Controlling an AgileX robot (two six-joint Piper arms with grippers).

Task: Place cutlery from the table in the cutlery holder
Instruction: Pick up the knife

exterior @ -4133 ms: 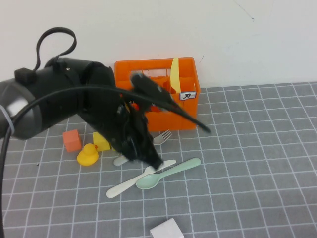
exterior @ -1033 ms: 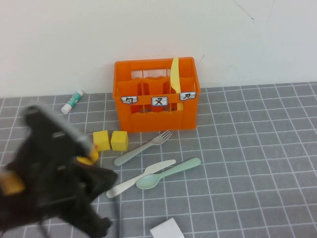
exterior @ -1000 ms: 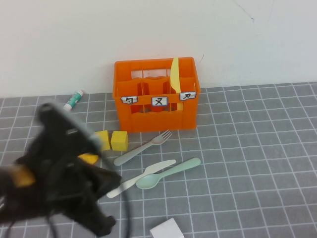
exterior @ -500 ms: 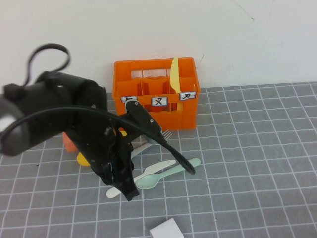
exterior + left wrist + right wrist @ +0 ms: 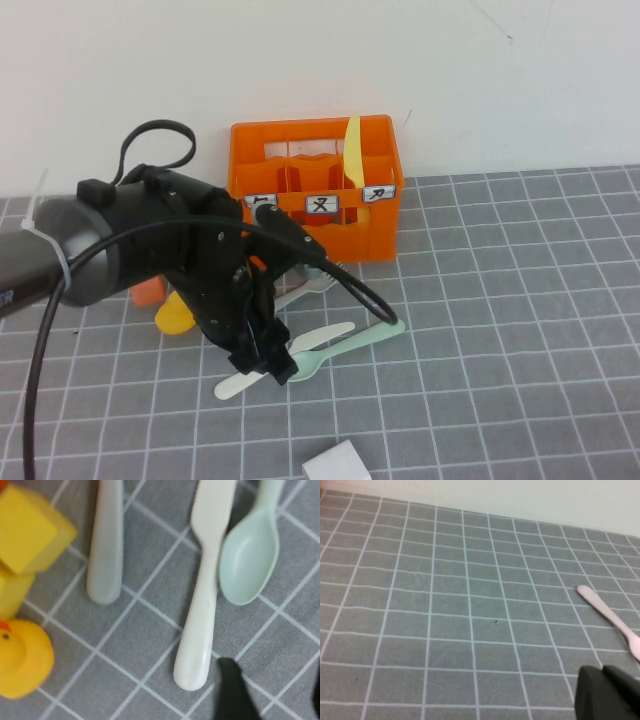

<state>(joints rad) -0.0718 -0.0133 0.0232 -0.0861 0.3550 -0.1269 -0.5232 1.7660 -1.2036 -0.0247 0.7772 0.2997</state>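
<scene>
The duck [image 5: 174,318] sits at the bench's [image 5: 520,330] left edge of the clutter, half hidden by the left arm. A second ago that arm was raised higher over the middle of the clutter. It has since come down, and the left hand [image 5: 272,368] now hangs low over the white knife [image 5: 202,605], near its handle end. The fingers are spread with nothing between them.

Next come the spoon [image 5: 362,338], its bowl touching the knife, and the fork [image 5: 318,284] just behind. None of the three has shifted, so this looks like the approach to the next pick, probably the knife.

The crate [image 5: 330,240] stands at the wall, with the yellow knife [image 5: 352,150] upright in its right compartment as before. One piece is stowed and four are left.

The right hand [image 5: 607,692] is out of the high view, over bare bench. It is shut and empty.
</scene>
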